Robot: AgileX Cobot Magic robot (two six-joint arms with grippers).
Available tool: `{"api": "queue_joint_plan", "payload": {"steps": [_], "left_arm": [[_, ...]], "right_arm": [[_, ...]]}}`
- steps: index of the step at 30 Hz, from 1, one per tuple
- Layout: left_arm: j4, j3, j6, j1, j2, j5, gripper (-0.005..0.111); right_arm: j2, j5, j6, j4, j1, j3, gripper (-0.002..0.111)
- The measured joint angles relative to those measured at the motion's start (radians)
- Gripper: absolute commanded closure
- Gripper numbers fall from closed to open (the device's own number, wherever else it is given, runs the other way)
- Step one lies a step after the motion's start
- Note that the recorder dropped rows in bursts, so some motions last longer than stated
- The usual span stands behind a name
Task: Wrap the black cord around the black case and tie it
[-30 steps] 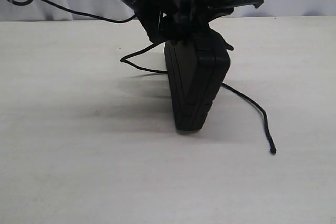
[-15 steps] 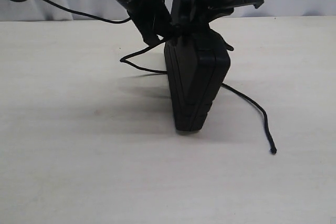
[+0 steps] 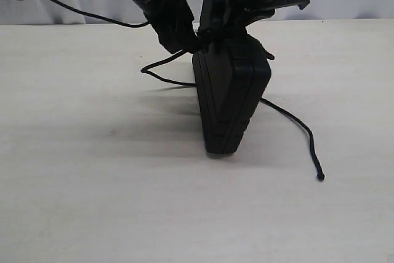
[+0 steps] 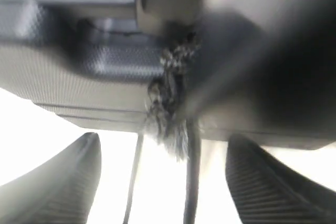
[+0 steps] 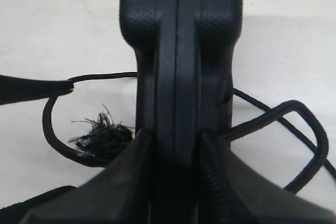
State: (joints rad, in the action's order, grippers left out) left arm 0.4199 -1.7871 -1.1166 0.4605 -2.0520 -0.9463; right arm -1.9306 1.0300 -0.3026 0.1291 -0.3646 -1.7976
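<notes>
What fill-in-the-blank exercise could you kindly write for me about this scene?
1. The black case stands ___ on its narrow edge on the table.
2. The fingers of the right gripper are clamped on the black ___.
3. In the exterior view, the black cord trails to its knotted tip on the ___ side of the case.
4. The jaws of the left gripper are ___, with cord strands running between them.
Missing words: upright; case; right; open.
</notes>
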Motion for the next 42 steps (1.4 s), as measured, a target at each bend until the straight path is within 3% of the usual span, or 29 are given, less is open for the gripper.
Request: {"api": "queue_joint_plan", "payload": {"steps": [7, 13, 18, 22, 23, 38, 42], "left_arm": [[0.112, -0.010, -0.017, -0.017, -0.054, -0.032, 0.044], [0.120, -0.010, -0.034, -0.017, -0.065, -0.012, 0.044], [0.027, -0.018, -0.001, -0.014, -0.065, 0.027, 0.071], [0.000, -0.017, 0.010, -0.013, -0.063, 0.031, 0.104], [0.003, -0.017, 0.010, -0.013, -0.063, 0.031, 0.107], [0.396, -0.001, -0.311, -0.060, -0.089, 0.011, 0.107], [0.378, 0.001, -0.313, -0.062, -0.087, 0.018, 0.107]], "right_arm": [[-0.002, 0.004, 0.007, -0.031, 0.000, 0.000, 0.104], [-0.004, 0.004, 0.018, -0.053, 0.002, 0.000, 0.104], [-0.010, -0.001, 0.017, -0.053, 0.003, 0.000, 0.104], [-0.014, -0.006, 0.013, -0.053, 0.003, 0.000, 0.104], [-0.014, -0.006, 0.013, -0.053, 0.003, 0.000, 0.104], [-0.016, -0.023, 0.033, -0.025, -0.026, 0.006, 0.104], [-0.016, -0.023, 0.033, -0.023, -0.028, 0.006, 0.104]]}}
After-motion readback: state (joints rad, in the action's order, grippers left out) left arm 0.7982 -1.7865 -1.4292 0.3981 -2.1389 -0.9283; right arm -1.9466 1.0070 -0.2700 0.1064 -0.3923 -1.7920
